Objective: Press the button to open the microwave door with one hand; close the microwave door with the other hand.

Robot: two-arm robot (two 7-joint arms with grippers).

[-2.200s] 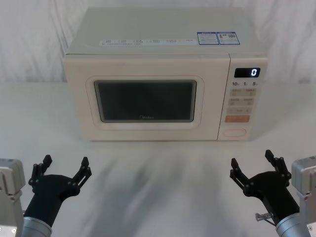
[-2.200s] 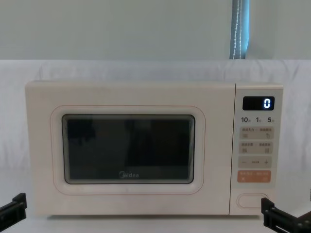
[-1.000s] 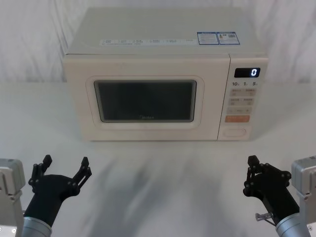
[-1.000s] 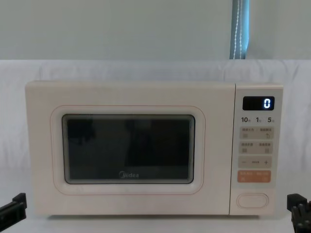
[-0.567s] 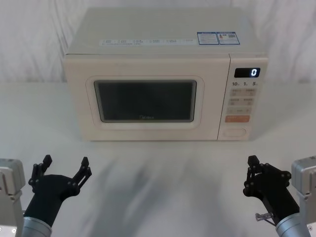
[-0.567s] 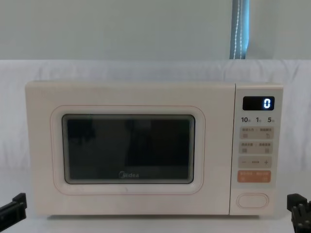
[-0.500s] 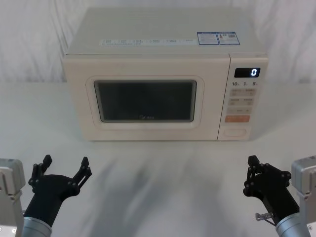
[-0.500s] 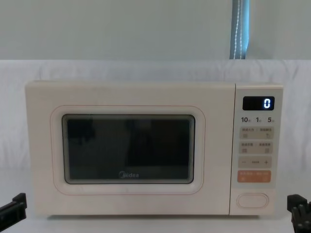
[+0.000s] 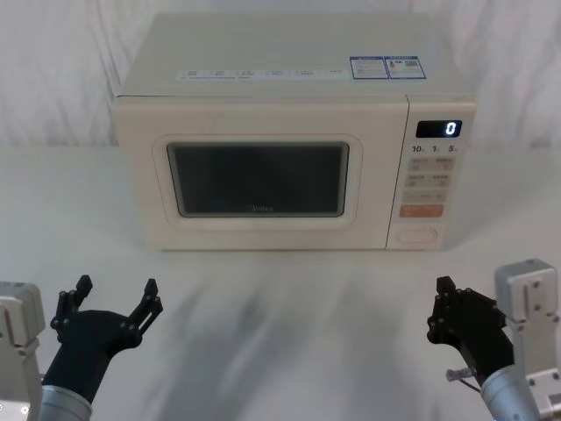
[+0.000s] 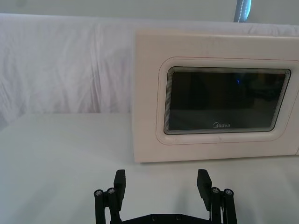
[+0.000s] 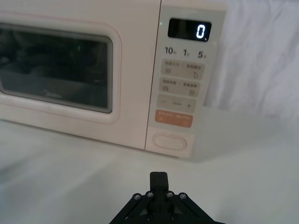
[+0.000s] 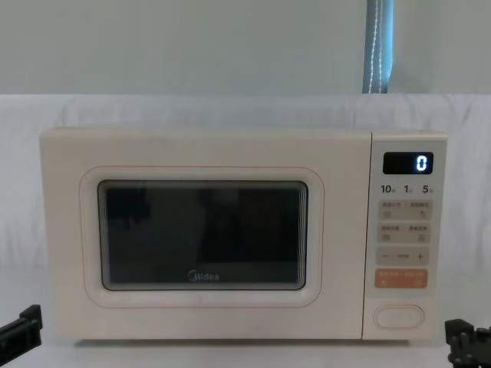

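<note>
- The left gripper [image 9: 114, 296] hovers low over the white table [image 9: 280, 298], in front of the microwave [image 9: 294, 140] and off its left front corner, well apart from it. Its two black fingers [image 10: 120, 180] are spread wide, with nothing between them.
- The microwave sits squarely at the middle of the table, its front facing the robot.
- The microwave door [image 12: 205, 234] takes up the left and middle of the microwave's front. It lies flush with the case, fully closed, its dark window showing the Midea logo [image 12: 203, 276] along the lower edge.
- The control panel [image 12: 404, 230] runs down the right side of the microwave's front. A lit display [image 12: 408, 162] reading 0 is at its top, rows of small pale keys lie below that, and the orange key [image 12: 401, 279] comes under them.
- The button [image 11: 169, 142] is the lowest key on that panel, directly beneath the orange key, near the microwave's bottom right corner. Nothing touches it.
- The right gripper [image 9: 443, 309] hangs over the table in front of the microwave's right end, below the button and well apart from it. Its fingers are drawn together, gripping nothing.
</note>
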